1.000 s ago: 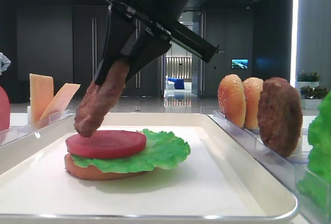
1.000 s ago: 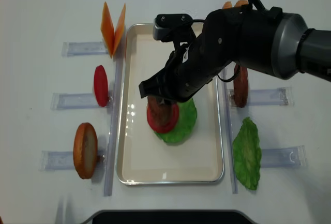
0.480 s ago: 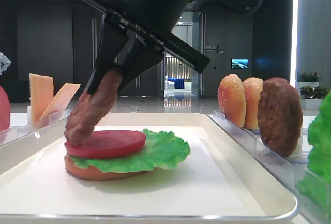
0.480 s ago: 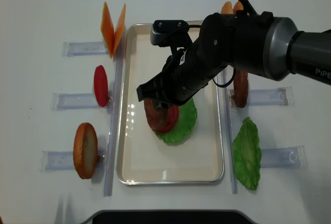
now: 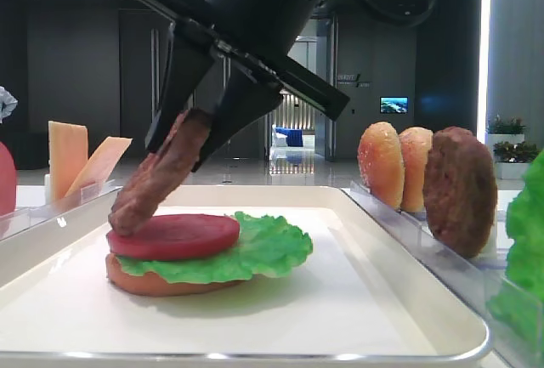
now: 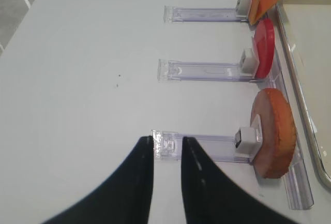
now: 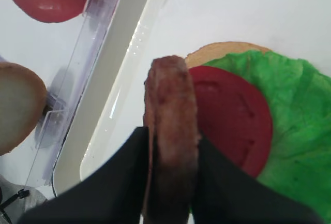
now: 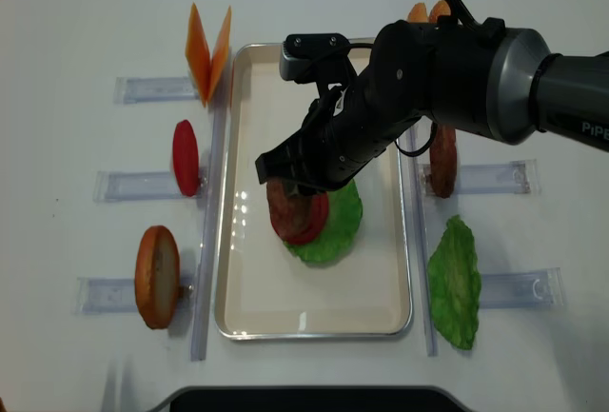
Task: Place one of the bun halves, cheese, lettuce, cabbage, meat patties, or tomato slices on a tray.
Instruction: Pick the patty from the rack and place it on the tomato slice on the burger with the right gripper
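My right gripper [image 7: 171, 133] is shut on a dark brown meat patty [image 7: 170, 94], held on edge with a finger on each side. The patty [image 5: 157, 177] leans steeply, and its lower rim touches the left edge of a tomato slice [image 5: 183, 234]. That slice lies on lettuce [image 5: 272, 245] over a bun half [image 5: 140, 281] on the white tray [image 5: 399, 300]. From above, the gripper [image 8: 285, 184] hangs over this stack near the tray's [image 8: 314, 312] middle. My left gripper [image 6: 167, 146] is slightly open and empty, above the bare table by the end of a clear rack.
Left of the tray, racks hold cheese slices [image 8: 209, 50], a tomato slice [image 8: 186, 157] and a bun half [image 8: 157, 276]. On the right stand a second patty [image 8: 442, 160], two bun halves [image 5: 381, 164] and a spare lettuce leaf [image 8: 454, 284].
The right gripper has carried the patty down and slightly left. Its lower rim, which hung just above the tomato slice, now rests on the slice's left edge. The fingers look a little looser.
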Motion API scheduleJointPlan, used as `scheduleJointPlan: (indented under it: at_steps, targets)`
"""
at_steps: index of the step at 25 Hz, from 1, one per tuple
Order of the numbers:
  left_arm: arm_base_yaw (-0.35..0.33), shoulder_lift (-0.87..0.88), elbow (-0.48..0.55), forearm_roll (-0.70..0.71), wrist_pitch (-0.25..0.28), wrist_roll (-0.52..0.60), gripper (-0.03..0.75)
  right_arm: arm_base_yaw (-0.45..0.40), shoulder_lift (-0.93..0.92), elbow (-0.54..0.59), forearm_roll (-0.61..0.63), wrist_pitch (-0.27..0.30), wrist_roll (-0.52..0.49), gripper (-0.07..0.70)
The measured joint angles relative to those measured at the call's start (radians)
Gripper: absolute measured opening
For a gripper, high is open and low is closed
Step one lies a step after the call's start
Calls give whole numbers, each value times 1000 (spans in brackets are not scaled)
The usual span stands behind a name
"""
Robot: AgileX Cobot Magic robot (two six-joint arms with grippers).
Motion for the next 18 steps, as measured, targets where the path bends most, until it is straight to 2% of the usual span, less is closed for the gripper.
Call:
scheduleJointPlan:
  at_steps: [6,12,18]
  targets:
    - [0,0,0,0,0,0,141,0,1,0,-8,0,-16,361]
    - [0,0,0,0,0,0,141,0,1,0,-105,4,-16,507]
    - [0,0,0,0,0,0,141,-19,4,0,-266,45,61,545]
